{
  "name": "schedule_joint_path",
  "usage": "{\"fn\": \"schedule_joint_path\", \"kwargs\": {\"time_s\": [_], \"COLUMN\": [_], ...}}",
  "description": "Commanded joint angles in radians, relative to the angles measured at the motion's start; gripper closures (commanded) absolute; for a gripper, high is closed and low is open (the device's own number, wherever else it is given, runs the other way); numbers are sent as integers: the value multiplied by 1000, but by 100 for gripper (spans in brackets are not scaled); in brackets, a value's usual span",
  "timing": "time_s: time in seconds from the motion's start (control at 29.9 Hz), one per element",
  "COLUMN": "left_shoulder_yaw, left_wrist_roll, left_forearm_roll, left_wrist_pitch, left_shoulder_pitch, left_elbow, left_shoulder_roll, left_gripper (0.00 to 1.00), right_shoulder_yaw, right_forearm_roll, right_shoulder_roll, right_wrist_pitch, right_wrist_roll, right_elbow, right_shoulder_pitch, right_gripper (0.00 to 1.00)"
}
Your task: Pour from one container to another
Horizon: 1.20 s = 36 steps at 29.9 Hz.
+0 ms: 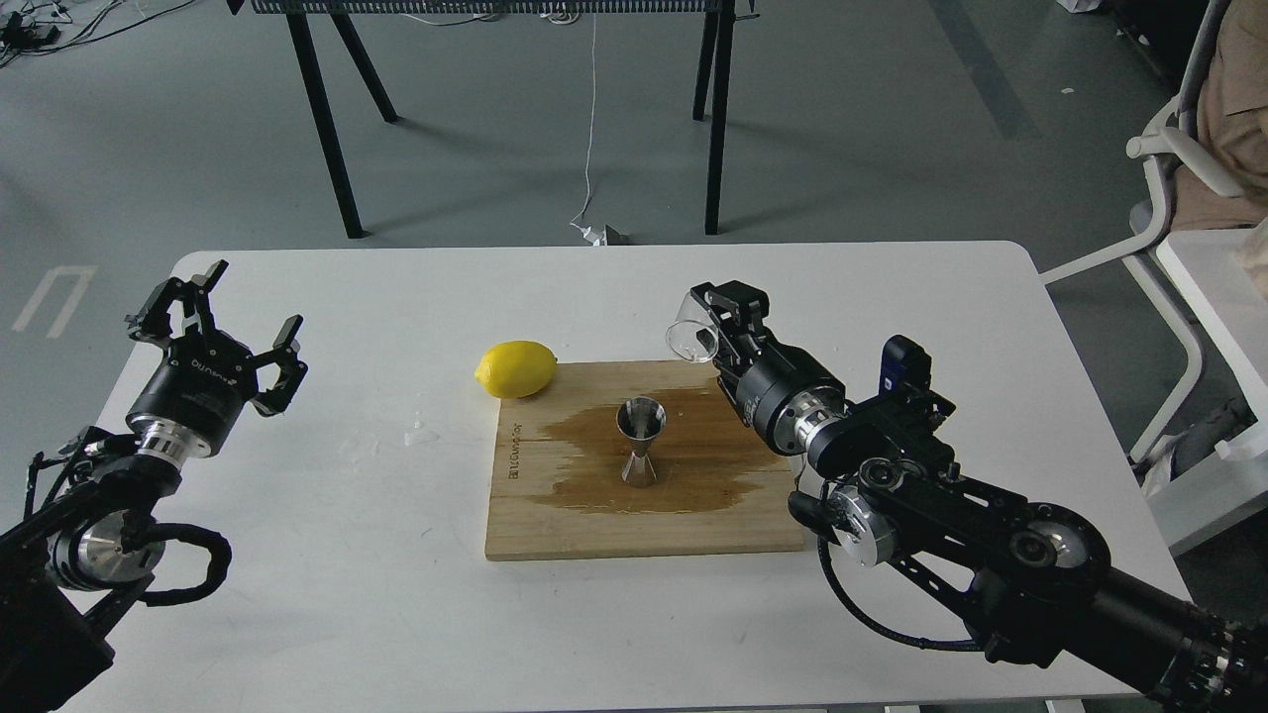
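The right arm (991, 535) reaches in over the table's (347, 594) right side, its right gripper (715, 322) clamped on the tilted glass cup (688, 337) above the wooden board's (555, 525) far right corner. The left gripper (233, 322) hangs spread apart over the table's left edge. The jigger (640, 442) stands upright mid-board in a dark wet patch (693, 465); a lemon (515, 368) rests at the board's far left corner.

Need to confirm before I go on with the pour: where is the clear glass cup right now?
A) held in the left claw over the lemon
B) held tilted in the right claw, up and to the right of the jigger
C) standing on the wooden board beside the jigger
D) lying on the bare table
B: the right claw grips the glass cup tilted, mouth leftward, above and right of the jigger on the wet board.
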Motion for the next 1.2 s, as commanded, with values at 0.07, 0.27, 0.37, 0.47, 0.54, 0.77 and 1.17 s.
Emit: {"fn": "schedule_joint_path", "kwargs": {"time_s": [0.07, 0.27, 0.37, 0.47, 0.54, 0.77, 1.17], "left_shoulder_yaw": [0, 1, 1, 1, 1, 1, 1], "left_wrist_roll": [0, 0, 0, 0, 0, 0, 0], "left_forearm_roll": [0, 0, 0, 0, 0, 0, 0], "left_wrist_pitch": [0, 0, 0, 0, 0, 0, 0], "left_shoulder_pitch": [0, 0, 0, 0, 0, 0, 0], "left_elbow": [0, 0, 0, 0, 0, 0, 0], "left_shoulder_roll": [0, -1, -1, -1, -1, -1, -1], "left_gripper": [10, 10, 10, 10, 10, 10, 10], "right_shoulder_yaw": [212, 425, 532, 589, 643, 721, 734], "right_forearm_roll": [144, 339, 434, 481, 549, 866, 945], "right_shoulder_roll": [3, 5, 12, 34, 38, 38, 75], "right_wrist_pitch": [45, 78, 88, 117, 134, 230, 275], "right_wrist_roll": [10, 11, 20, 51, 56, 74, 70], "right_elbow": [24, 30, 19, 13, -2, -157, -315], "right_shoulder_pitch": [-118, -230, -299, -365, -399, -434, -414], "right_gripper": [55, 55, 55, 55, 55, 55, 55]}}
